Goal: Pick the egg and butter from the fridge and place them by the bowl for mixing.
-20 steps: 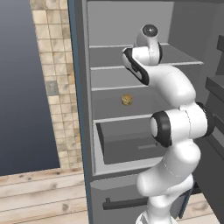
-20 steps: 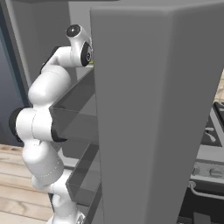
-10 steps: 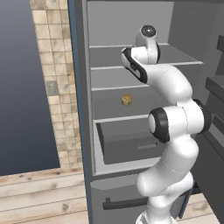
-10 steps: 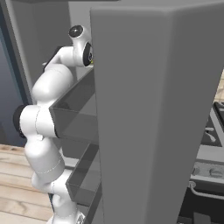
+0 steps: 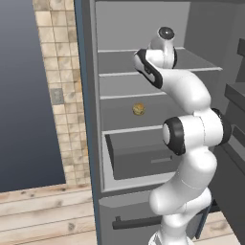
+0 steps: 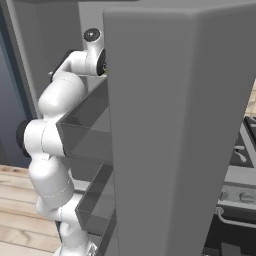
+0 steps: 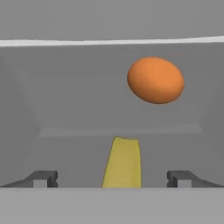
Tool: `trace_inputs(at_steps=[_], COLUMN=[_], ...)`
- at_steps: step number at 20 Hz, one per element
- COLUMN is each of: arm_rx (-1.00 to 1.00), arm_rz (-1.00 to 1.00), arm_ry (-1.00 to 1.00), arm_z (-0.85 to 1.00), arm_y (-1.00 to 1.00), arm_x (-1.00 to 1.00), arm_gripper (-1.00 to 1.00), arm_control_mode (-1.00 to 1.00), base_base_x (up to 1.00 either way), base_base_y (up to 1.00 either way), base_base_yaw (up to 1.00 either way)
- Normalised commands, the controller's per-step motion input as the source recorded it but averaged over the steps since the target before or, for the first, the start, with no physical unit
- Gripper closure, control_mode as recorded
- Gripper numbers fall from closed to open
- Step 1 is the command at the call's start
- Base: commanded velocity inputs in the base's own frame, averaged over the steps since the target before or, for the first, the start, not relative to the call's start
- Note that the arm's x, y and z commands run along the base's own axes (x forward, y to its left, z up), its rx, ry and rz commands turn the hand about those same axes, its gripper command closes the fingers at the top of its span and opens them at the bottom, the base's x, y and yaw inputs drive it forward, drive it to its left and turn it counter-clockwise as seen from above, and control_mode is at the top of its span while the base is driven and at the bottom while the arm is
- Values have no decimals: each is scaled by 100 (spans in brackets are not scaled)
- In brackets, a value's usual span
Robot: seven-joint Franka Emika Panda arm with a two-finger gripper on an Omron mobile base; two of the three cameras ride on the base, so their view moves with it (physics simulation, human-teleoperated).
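Note:
The fridge stands open, and my arm reaches onto one of its upper shelves. Seen from the hand, an orange-brown egg lies ahead to the upper right, and the yellow butter stick lies straight ahead, pointing away from me. My gripper is open, its fingertips wide apart on either side of the butter's near end and not touching it. The bowl is out of view.
A tan, lumpy round item sits on the shelf below my hand, and a grey drawer sticks out under that. The open fridge door blocks most of the right base view. Tiled wall and wooden floor lie to the left.
The arm has shifted slightly further into the fridge at shelf height. The jaws have stayed wide open.

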Motion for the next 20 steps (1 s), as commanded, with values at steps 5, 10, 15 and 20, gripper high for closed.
trace_inputs(at_steps=[5,10,15,20], arm_rx=[5,2,0,0], arm_rz=[0,0,0,0], arm_ry=[4,9,13,5], arm_z=[-36,-52,-72,-78], arm_y=[0,1,8,1], arm_x=[0,0,0,-14], arm_gripper=[-100,100,100,100], arm_control_mode=[-100,-100,-100,-100], base_base_x=[0,0,0,0], base_base_y=[0,0,0,0], base_base_yaw=[0,0,0,0])
